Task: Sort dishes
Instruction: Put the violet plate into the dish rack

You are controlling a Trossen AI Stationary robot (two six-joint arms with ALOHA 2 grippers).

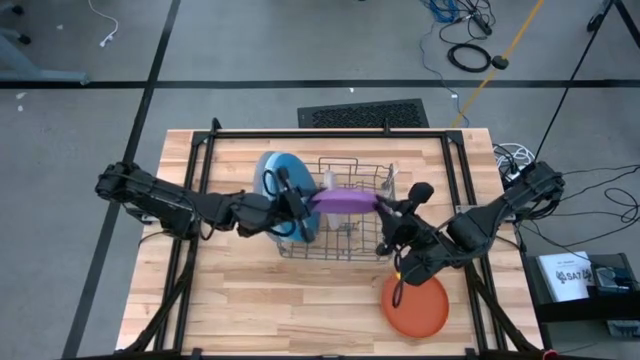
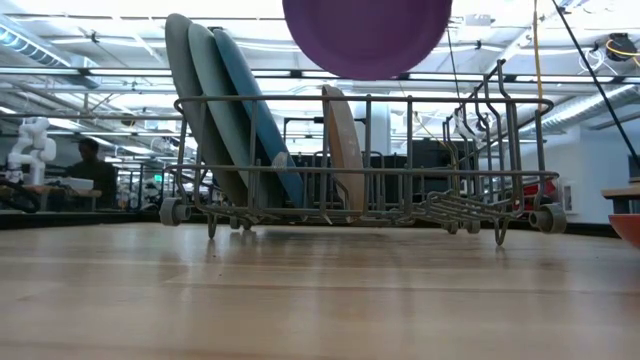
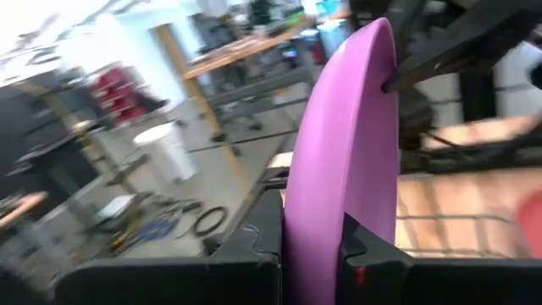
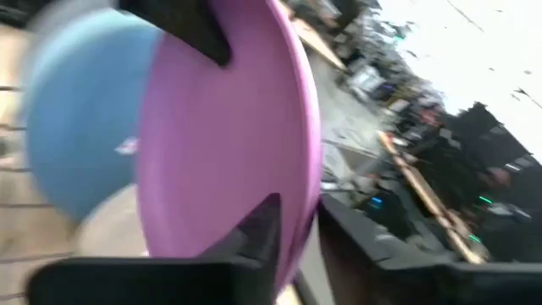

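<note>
A purple plate [image 1: 342,200] hangs above the grey wire rack [image 1: 340,240], its face toward the table's near edge [image 2: 366,35]. My left gripper [image 1: 306,207] comes from the left and is shut on its left rim. From the right, my right gripper [image 1: 384,207] stands slightly open, a finger on each side of the right rim [image 4: 296,229]. Grey and blue plates [image 2: 230,120] and a beige one [image 2: 343,150] stand on edge in the rack. An orange-red plate [image 1: 417,305] lies flat on the table. My left gripper [image 3: 313,246] pinches the purple plate's left rim [image 3: 315,216] between its two fingers, one on each face. The fingers reach in level from the table's left. The plate stands on edge, lifted clear above the rack. My right gripper straddles the opposite rim [image 4: 306,203]; whether its fingers touch it, I cannot tell.
The rack [image 2: 360,170] fills the table's middle, its big plates at the left end and empty slots toward the right. The orange-red plate sits near the front right corner, below my right arm. Bare wood lies in front of the rack.
</note>
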